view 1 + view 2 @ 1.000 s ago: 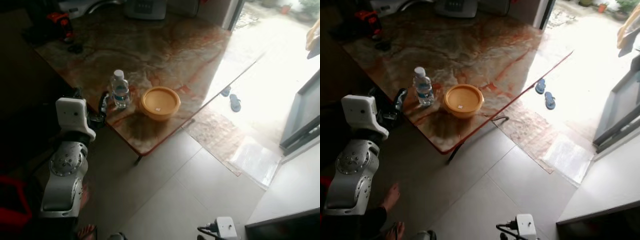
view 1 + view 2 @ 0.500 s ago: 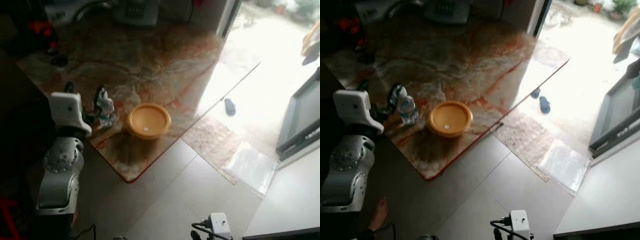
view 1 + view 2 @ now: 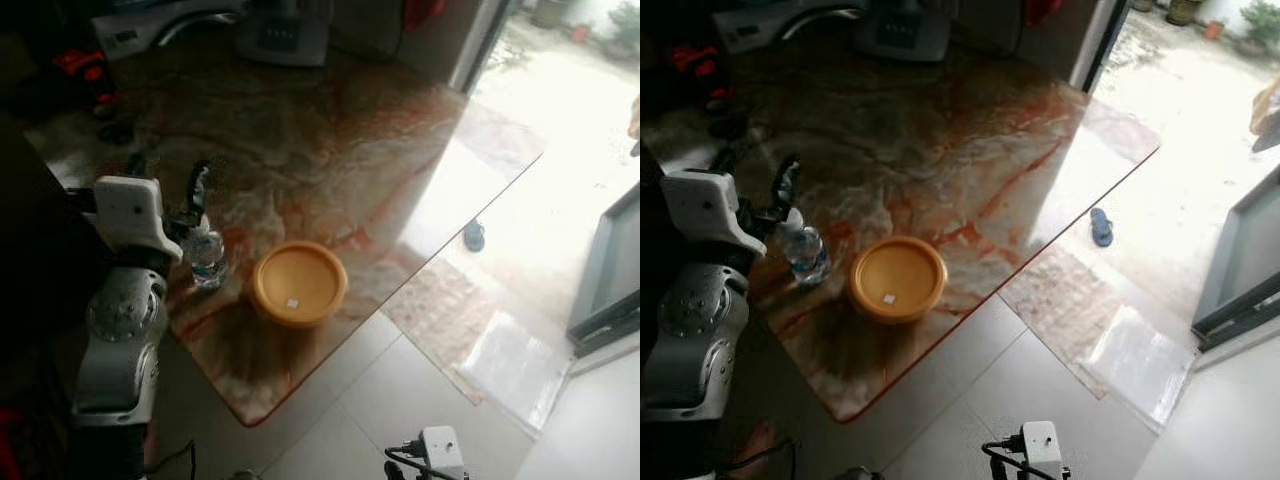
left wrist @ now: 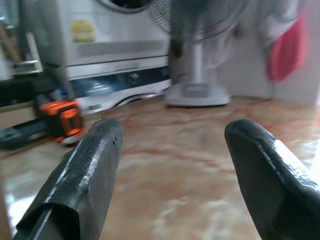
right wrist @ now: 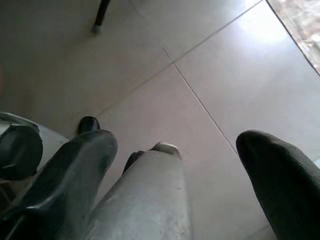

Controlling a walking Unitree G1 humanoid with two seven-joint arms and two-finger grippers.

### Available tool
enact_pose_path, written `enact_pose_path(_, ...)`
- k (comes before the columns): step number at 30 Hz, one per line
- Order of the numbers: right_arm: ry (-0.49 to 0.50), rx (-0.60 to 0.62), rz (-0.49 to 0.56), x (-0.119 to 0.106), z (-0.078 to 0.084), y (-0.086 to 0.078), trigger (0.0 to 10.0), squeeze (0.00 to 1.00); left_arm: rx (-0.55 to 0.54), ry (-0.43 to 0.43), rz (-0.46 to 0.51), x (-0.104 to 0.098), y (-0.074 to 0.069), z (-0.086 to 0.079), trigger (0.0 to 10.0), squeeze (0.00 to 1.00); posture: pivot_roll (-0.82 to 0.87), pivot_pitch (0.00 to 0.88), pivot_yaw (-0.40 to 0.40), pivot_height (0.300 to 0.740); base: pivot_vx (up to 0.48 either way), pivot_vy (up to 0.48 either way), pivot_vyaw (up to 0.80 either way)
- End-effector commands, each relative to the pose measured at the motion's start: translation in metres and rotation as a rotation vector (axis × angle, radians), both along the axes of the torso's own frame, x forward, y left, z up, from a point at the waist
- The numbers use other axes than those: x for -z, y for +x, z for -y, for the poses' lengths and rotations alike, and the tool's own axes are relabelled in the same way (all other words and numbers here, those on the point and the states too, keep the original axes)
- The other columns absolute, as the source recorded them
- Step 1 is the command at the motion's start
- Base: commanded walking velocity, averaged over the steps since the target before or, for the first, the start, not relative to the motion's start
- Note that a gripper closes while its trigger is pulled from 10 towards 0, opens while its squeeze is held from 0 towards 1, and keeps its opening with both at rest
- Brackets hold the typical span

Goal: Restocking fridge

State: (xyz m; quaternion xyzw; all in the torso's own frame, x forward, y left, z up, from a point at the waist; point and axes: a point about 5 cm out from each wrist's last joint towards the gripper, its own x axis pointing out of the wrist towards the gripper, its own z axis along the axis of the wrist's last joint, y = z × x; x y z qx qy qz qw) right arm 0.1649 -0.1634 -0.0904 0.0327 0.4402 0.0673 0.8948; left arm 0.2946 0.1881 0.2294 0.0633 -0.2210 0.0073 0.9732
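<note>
The left hand (image 3: 197, 195) sits over the table (image 3: 330, 130) near its left edge, fingers (image 4: 85, 170) spread apart and gripping nothing. The water bottle (image 3: 207, 255) stands upright on the table just below and in front of that hand, close under the fingers; whether they touch it cannot be told. Just right of the bottle, near the table's front edge, sits a yellow bowl (image 3: 298, 283). The right hand (image 5: 175, 175) hangs over the tiled floor (image 5: 210, 90), fingers apart, empty.
</note>
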Motion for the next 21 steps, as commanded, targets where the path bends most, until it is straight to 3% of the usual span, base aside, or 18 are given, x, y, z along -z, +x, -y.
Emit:
enact_pose_path(1,-0.020,0.034,-0.033,0.003,0.013,-0.010,10.0,0.00,0.066,0.019,0.040,-0.017,-0.002,0.013,10.0,0.00,-0.01,0.167,-0.075,0.740,0.000,0.000,0.00)
enact_pose_path(4,-0.022,0.031,-0.033,0.003,0.013,-0.010,10.0,0.00,0.088,0.043,0.054,-0.029,-0.002,0.017,10.0,0.00,-0.01,0.167,-0.075,0.740,0.000,0.000,0.00)
enact_pose_path(11,-0.022,0.030,-0.035,0.003,0.012,-0.010,10.0,0.00,0.132,0.001,0.002,-0.068,0.005,0.018,10.0,0.00,0.01,0.179,-0.070,0.740,0.000,0.000,0.00)
enact_pose_path(14,-0.022,0.031,-0.036,0.004,0.012,-0.010,10.0,0.00,0.142,0.007,-0.017,-0.073,0.005,0.017,10.0,0.00,0.02,0.179,-0.069,0.740,0.000,0.000,0.00)
enact_pose_path(16,-0.021,0.030,-0.041,0.004,0.012,-0.010,10.0,0.00,0.166,-0.011,-0.160,-0.076,0.009,0.012,10.0,0.00,0.03,0.184,-0.067,0.740,0.000,0.000,0.00)
enact_pose_path(17,-0.021,0.030,-0.041,0.004,0.012,-0.010,10.0,0.00,0.166,-0.011,-0.160,-0.076,0.009,0.012,10.0,0.00,0.03,0.184,-0.067,0.740,0.000,0.000,0.00)
enact_pose_path(18,-0.020,0.028,-0.043,0.004,0.012,-0.010,10.0,0.00,0.208,-0.006,-0.257,-0.073,0.008,0.012,10.0,0.00,0.04,0.185,-0.064,0.740,0.000,0.000,0.00)
enact_pose_path(19,-0.018,0.023,-0.047,0.004,0.011,-0.010,10.0,0.00,0.276,0.056,-0.365,-0.068,0.006,0.014,10.0,0.00,0.05,0.185,-0.059,0.740,0.000,0.000,0.00)
enact_pose_path(21,-0.018,0.022,-0.048,0.004,0.010,-0.010,10.0,0.00,0.287,0.082,-0.406,-0.064,0.005,0.014,10.0,0.00,0.05,0.186,-0.056,0.740,0.000,0.000,0.00)
